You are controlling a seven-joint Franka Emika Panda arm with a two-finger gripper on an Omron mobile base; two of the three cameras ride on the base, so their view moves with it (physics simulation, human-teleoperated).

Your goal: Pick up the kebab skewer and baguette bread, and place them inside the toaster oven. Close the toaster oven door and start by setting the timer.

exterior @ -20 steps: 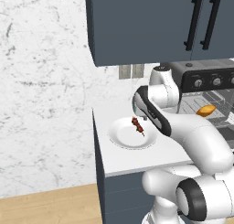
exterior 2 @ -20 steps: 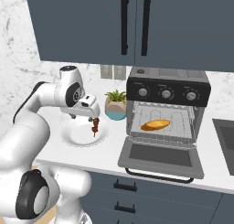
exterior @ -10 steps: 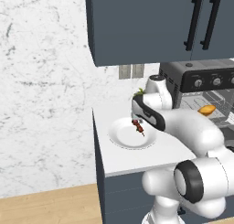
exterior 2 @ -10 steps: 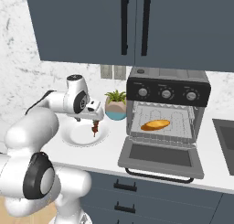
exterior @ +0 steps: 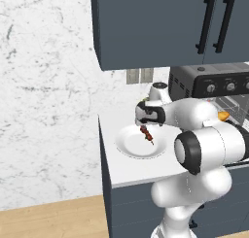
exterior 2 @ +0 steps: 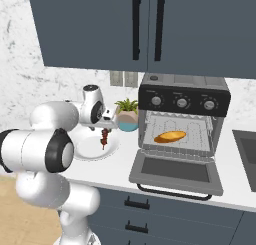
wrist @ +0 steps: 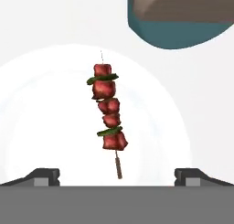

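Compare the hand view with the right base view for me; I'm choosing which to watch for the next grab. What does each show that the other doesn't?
The hand view alone shows the skewer's detail: red meat chunks with green slices, the bare stick end nearest the open gripper, lying on the white plate.

The right base view alone shows the toaster oven with its door dropped open and the bread already on the rack.

Both show the skewer, the plate and the teal plant pot.
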